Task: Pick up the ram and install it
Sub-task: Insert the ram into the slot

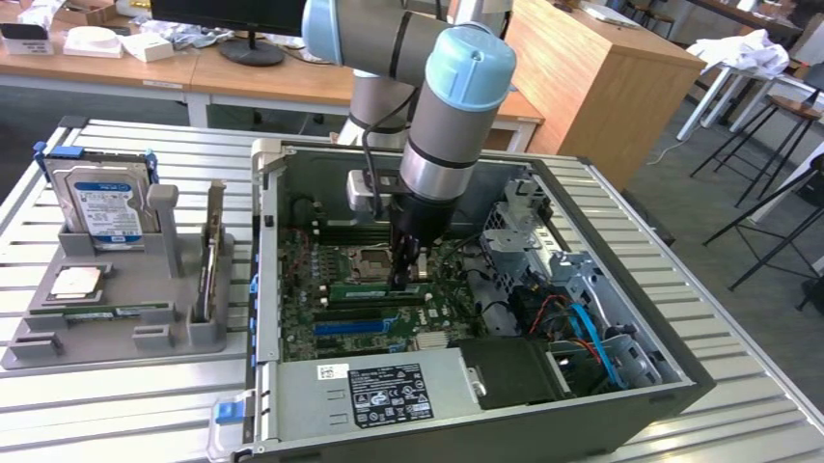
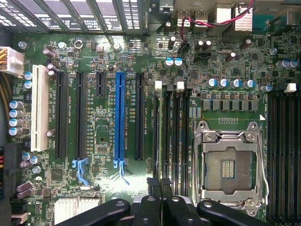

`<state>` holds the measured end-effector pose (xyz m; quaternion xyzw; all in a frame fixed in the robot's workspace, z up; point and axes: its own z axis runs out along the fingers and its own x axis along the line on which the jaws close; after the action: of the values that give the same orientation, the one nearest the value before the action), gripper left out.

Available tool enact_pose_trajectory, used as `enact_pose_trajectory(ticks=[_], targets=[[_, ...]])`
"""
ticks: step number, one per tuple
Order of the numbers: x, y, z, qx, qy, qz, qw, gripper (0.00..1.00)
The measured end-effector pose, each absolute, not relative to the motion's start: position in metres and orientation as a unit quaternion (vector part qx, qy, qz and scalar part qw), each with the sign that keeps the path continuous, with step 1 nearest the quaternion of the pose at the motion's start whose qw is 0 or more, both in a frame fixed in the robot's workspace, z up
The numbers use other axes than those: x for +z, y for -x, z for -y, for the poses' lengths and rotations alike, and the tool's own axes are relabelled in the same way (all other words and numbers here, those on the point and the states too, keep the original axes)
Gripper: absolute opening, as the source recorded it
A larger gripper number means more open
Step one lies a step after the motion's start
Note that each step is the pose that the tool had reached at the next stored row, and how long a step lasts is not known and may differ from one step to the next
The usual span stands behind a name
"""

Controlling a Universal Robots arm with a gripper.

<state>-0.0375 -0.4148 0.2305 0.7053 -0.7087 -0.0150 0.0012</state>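
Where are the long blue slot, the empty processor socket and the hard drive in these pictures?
long blue slot (image 2: 119,115): wrist view, middle of its blue body.
processor socket (image 2: 229,165): wrist view, its centre, the contact field.
hard drive (image 1: 107,207): exterior view, its blue and white label.

Even daylight — shadow inside the case (image 1: 580,424), faint motherboard (image 2: 106,141) glare

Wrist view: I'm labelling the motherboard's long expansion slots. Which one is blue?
The blue slot, which has a black slot close on either side. The others in the row are black, except one white slot at the row's end.
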Motion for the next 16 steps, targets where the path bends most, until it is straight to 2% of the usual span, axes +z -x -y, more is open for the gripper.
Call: enact_pose_trajectory(ticks=[16], targets=[[0.2305, 0.0369, 0.4148, -0.015, -0.711, 0.703, 0.001, 0.11]])
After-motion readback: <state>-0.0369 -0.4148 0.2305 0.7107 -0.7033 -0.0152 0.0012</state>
